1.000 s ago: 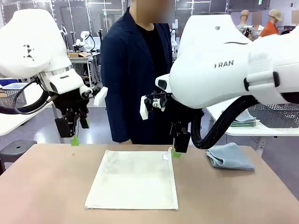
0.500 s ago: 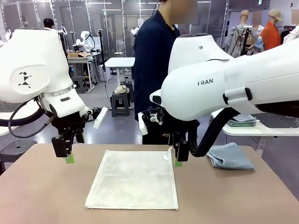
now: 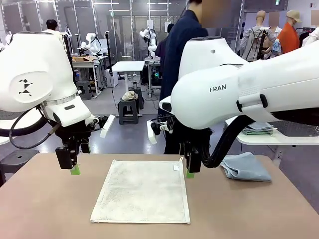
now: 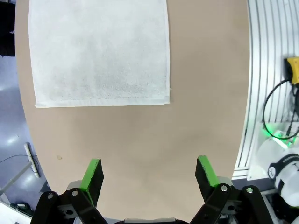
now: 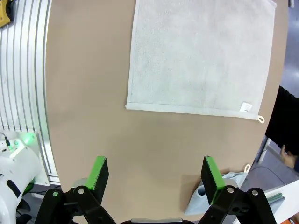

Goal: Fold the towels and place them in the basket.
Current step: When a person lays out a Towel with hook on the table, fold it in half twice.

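On the table [image 3: 45,199], cream towel [image 3: 142,191], flat, unfolded

The cream towel [image 3: 142,190] was nubbly matt terry cloth, the desk [image 3: 249,209] smooth matt brown, the arm shells [image 3: 239,87] glossy white plastic.

Right arm [image 3: 259,94], white shell — grey letters "RAN", partial word; left arm [image 3: 40,64] — black angular logo.

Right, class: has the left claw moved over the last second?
Yes. The left claw has dropped toward the table, staying left of the cream towel.
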